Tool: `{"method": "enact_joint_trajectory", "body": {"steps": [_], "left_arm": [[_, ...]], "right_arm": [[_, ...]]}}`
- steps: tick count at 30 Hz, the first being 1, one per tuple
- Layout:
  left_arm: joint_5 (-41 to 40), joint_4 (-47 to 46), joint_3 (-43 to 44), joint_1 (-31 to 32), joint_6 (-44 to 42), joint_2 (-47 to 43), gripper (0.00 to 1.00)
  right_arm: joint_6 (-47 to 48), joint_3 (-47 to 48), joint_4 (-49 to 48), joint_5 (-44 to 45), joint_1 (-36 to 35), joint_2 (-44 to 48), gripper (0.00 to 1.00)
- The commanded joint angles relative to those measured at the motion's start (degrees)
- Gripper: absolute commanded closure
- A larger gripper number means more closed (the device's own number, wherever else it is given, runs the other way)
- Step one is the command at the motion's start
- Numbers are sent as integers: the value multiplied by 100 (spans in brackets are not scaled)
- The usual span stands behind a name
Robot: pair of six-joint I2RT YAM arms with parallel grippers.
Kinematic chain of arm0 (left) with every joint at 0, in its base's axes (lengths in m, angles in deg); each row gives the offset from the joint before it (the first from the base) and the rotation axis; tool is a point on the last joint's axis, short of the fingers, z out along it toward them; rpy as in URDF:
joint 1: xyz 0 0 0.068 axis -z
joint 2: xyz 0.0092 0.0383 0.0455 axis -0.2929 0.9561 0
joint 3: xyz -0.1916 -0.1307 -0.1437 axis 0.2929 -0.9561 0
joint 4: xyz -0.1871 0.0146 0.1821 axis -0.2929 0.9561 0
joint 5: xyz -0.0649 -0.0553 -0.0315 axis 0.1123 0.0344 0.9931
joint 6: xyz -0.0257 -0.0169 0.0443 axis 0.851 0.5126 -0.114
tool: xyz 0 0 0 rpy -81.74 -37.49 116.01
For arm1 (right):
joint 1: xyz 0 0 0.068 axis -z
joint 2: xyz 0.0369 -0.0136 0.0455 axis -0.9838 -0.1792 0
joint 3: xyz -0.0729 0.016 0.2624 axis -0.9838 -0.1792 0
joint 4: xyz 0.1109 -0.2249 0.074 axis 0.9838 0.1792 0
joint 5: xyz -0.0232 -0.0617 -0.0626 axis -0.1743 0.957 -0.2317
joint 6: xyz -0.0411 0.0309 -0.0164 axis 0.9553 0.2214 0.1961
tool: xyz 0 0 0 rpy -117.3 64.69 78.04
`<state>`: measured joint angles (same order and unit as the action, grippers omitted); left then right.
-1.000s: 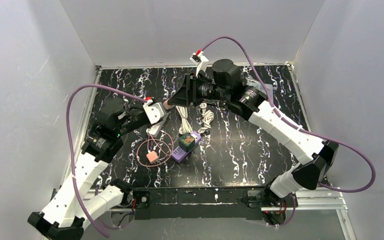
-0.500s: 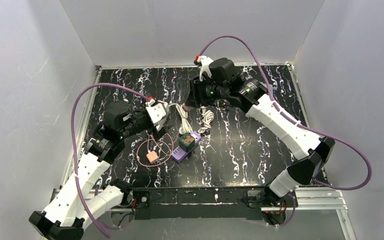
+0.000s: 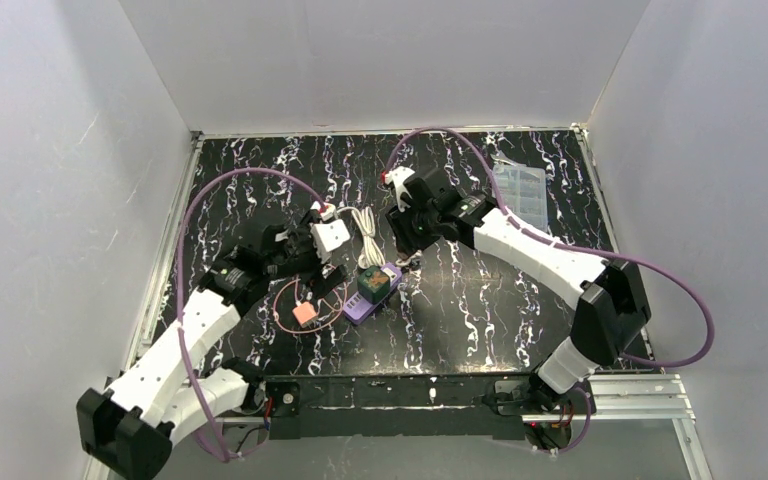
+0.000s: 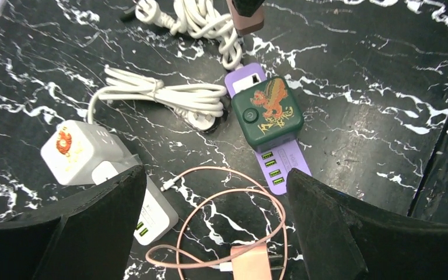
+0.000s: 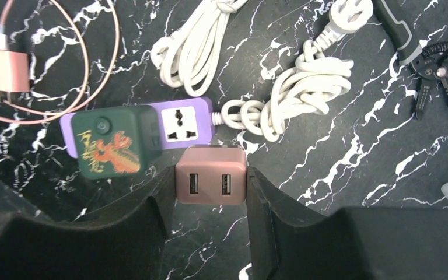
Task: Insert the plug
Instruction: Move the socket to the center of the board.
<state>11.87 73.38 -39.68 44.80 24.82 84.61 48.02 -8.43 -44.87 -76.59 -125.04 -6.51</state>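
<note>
R pincer (image 5: 211, 192) clamped on pink charger (image 5: 211, 175), hovering near free socket (image 5: 182, 125) of purple strip (image 5: 204, 107) on desk (image 5: 338, 175). L pincer (image 4: 216, 184) wide open, empty. Approach step; next: align prongs, press in.

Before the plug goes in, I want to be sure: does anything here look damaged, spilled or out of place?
Nothing stands out. The purple power strip lies flat, one socket free beside the green adapter. The pink charger sits squarely between the jaws of the right gripper, and the white cables are coiled.
</note>
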Motion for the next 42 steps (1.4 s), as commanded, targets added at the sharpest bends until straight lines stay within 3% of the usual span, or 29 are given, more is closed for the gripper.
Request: {"method": "enact_joint_trajectory", "body": {"steps": [1, 9, 18, 27, 38, 42], "left_arm": [[15, -80, -22, 9, -313, 536, 12], [-250, -278, 179, 9, 258, 1435, 14], [-220, -307, 111, 23, 144, 1540, 14], [-325, -321, 386, 201, 119, 2078, 15], [-472, 230, 211, 229, -554, 1888, 16], [-216, 441, 449, 229, -314, 1716, 15]], "right_arm": [[420, -279, -1020, 29, 28, -185, 96], [330, -767, -1650, 62, 20, -439, 99], [-16, -1319, -2114, 81, -195, -122, 99], [-124, -1289, -2104, -143, -370, -12, 99], [-726, -1500, -2047, -430, -950, 212, 99], [-618, -1584, -1944, 103, -1019, 374, 99]]}}
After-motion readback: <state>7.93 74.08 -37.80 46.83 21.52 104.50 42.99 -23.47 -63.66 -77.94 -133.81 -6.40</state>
